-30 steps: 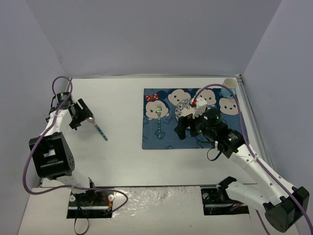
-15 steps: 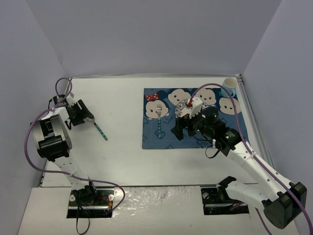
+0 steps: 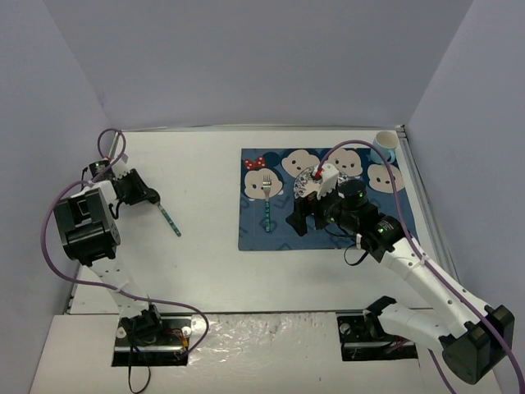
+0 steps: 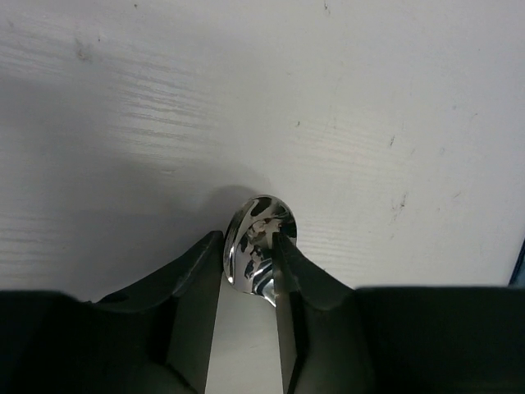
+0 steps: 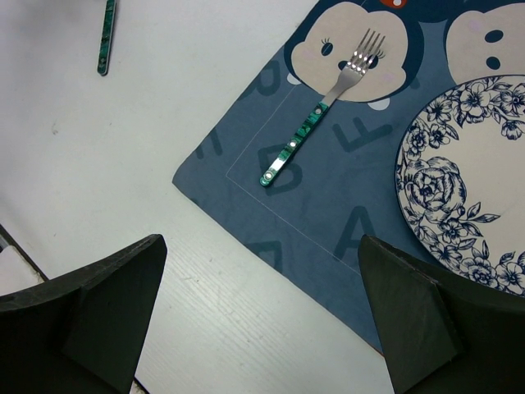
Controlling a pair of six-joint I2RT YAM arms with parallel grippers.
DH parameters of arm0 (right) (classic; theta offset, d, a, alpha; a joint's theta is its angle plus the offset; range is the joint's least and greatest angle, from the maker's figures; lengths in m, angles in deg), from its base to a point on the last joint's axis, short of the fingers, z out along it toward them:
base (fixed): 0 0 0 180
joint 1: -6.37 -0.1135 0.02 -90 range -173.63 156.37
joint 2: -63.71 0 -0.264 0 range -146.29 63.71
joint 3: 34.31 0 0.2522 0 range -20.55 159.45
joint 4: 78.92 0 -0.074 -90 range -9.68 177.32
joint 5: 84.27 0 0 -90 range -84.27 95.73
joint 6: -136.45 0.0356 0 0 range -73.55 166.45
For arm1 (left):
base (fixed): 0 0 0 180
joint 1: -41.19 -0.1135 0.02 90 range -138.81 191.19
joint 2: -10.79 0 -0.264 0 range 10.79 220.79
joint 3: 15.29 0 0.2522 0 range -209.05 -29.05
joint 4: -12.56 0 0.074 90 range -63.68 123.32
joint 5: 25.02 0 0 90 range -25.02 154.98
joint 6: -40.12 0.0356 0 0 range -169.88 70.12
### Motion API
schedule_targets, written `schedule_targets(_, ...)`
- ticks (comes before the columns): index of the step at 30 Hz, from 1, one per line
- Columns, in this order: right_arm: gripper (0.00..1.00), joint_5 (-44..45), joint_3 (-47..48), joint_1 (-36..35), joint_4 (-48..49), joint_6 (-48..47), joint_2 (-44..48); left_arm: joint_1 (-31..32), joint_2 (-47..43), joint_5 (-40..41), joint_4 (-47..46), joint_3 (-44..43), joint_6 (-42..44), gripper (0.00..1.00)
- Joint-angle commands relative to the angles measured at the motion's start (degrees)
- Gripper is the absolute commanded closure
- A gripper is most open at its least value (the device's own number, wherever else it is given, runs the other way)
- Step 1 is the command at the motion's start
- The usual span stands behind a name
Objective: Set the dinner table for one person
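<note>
White worktop (image 3: 205,254) spans the whole walled cell and carries everything. At its left side the left pincer (image 4: 250,240) pinches the spoon (image 4: 258,246) by its bowl. The right pincer (image 5: 261,246) hangs wide above the blue placemat (image 5: 328,213), near the fork (image 5: 320,107) and plate (image 5: 467,189).

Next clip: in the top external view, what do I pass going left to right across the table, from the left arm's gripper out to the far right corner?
left gripper → spoon → fork → plate → cup
</note>
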Motion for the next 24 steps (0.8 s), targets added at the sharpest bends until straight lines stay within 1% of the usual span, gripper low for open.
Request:
schedule_targets(1,0.00,-0.8,0.0,-0.4,3.9,-0.5,1.1,0.0,0.8,-1.0,0.2,1.1,1.9,0.79)
schedule_targets(3,0.00,-0.8,-0.1,-0.4,3.9,-0.3,1.5,0.0,0.8,-1.9,-0.7,1.6,1.6,0.91)
schedule_targets(5,0.00,-0.9,-0.2,-0.5,3.9,-0.3,1.7,0.1,0.0,-2.9,-1.9,2.4,1.2,0.99)
schedule_targets(9,0.00,-1.0,0.3,-1.1,3.9,0.4,1.6,0.3,-3.3,-4.4,-4.1,3.8,-0.7,1.00)
schedule_targets(14,0.00,-0.7,2.0,-2.3,3.9,1.9,0.0,2.6,-11.9,-2.5,-5.4,5.7,-3.9,1.00)
schedule_targets(15,0.00,-0.3,2.7,-2.9,3.9,2.3,-0.6,3.8,-13.7,-0.9,-5.4,6.1,-4.2,1.00)
schedule_targets(17,0.00,1.4,4.5,-5.3,3.9,3.9,-2.2,7.1,-20.9,2.8,-5.4,7.8,-5.3,1.00)
schedule_targets(18,0.00,2.1,5.1,-6.1,3.9,4.3,-2.8,8.4,-22.9,3.9,-5.0,8.0,-5.3,1.00)
schedule_targets(19,0.00,2.7,6.4,-7.8,3.9,4.7,-4.1,10.8,-24.7,6.8,-4.5,8.2,-5.5,1.00)
schedule_targets(21,0.01,5.0,8.0,-9.9,3.9,5.8,-6.2,13.5,-28.9,7.9,-5.2,9.3,-7.7,1.00)
schedule_targets(24,0.01,6.9,11.3,-12.4,3.9,6.8,-10.5,18.8,-31.6,11.1,-3.5,8.7,-9.0,1.00)
